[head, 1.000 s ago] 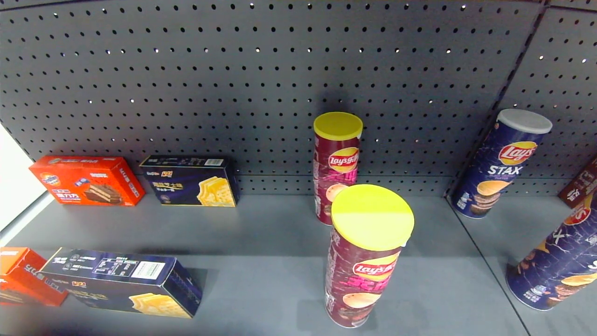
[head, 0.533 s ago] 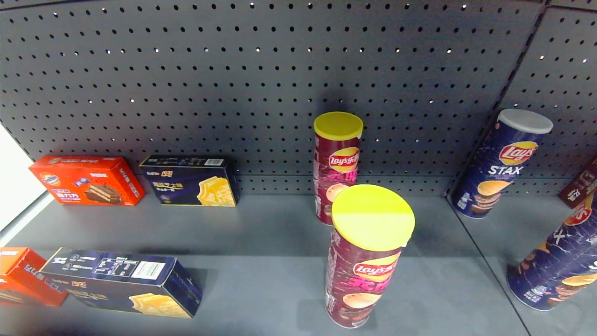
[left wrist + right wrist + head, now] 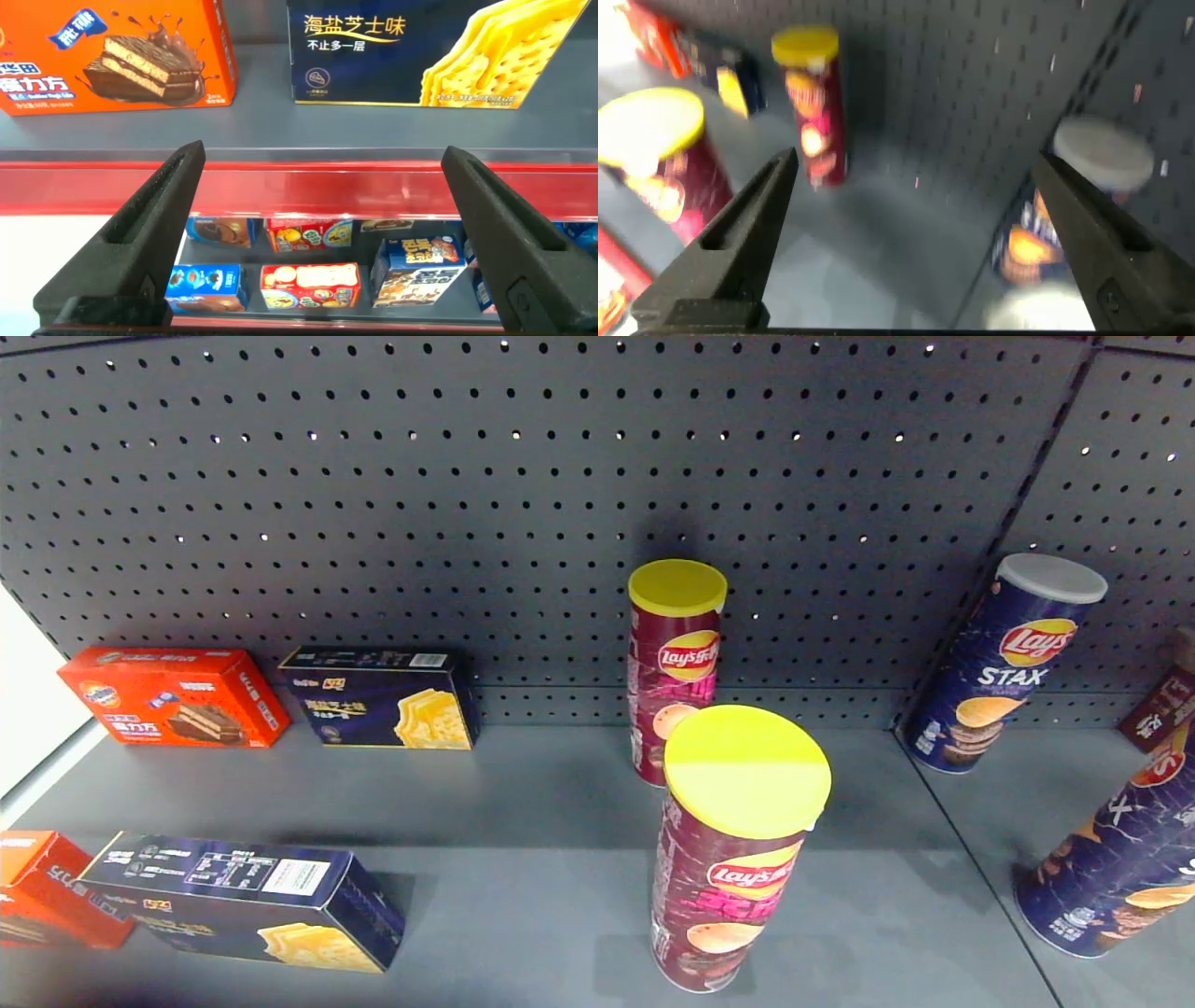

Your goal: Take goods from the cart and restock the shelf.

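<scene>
Right gripper (image 3: 915, 161), jaws wide and empty, faces the bare shelf right of the front yellow-lidded can (image 3: 738, 840); left gripper (image 3: 322, 154), likewise spread and empty, fronts the shelf (image 3: 523, 803) left of that can. I would set new stock into the bare gap left of it.

Left gripper (image 3: 322, 149) and right gripper (image 3: 915, 157) hold jaws apart.

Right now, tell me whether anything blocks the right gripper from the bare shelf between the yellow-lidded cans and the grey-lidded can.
Nothing visible does. The open, empty right gripper faces that bare shelf floor directly; the near yellow-lidded can and far yellow-lidded can flank it on the left, the grey-lidded can on the right.
</scene>
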You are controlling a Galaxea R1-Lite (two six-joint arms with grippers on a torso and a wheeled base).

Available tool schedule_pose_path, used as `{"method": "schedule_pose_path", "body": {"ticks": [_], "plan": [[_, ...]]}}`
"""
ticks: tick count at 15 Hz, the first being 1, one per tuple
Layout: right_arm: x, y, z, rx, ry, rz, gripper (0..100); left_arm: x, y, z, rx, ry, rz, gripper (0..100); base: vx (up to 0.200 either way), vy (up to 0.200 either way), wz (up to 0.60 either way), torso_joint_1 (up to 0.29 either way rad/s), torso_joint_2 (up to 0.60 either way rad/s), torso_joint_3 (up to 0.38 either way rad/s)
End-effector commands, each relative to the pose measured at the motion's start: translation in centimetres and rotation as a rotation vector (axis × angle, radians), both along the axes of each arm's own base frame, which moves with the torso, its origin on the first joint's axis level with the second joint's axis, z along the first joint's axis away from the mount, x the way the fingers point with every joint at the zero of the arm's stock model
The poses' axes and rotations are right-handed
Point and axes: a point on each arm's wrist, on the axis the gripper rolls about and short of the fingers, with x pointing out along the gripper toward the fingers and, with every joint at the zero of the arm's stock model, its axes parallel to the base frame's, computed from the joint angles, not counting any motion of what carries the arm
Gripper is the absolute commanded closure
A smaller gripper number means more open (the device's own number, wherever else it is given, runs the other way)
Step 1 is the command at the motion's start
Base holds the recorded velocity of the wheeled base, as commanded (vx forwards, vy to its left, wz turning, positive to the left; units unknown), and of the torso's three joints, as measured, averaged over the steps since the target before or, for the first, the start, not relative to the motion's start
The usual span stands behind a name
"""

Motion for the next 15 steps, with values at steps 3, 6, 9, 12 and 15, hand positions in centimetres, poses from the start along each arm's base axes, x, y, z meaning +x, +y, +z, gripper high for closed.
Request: {"method": "schedule_pose_path", "body": {"ticks": [3, 6, 9, 12, 15], "plan": [[2.3, 1.4, 0.0, -0.019, 0.043, 0.055, 0, 0.0, 0.0, 0.0, 0.0, 0.001, -0.001, 0, 0.0, 0.0, 0.0, 0.0, 0.0, 0.0], [3.4, 2.9, 0.4, -0.054, 0.042, 0.129, 0, 0.0, 0.0, 0.0, 0.0, 0.001, 0.001, 0, 0.0, 0.0, 0.0, 0.0, 0.0, 0.0], [5.0, 4.1, -0.3, -0.107, 0.065, 0.197, 0, 0.0, 0.0, 0.0, 0.0, 0.001, 0.001, 0, 0.0, 0.0, 0.0, 0.0, 0.0, 0.0], [6.8, 5.7, -0.3, -0.136, 0.08, 0.239, 0, 0.0, 0.0, 0.0, 0.0, 0.001, -0.001, 0, 0.0, 0.0, 0.0, 0.0, 0.0, 0.0], [7.9, 7.2, -0.5, -0.163, 0.091, 0.289, 0, 0.0, 0.0, 0.0, 0.0, 0.001, 0.001, 0, 0.0, 0.0, 0.0, 0.0, 0.0, 0.0]]}}
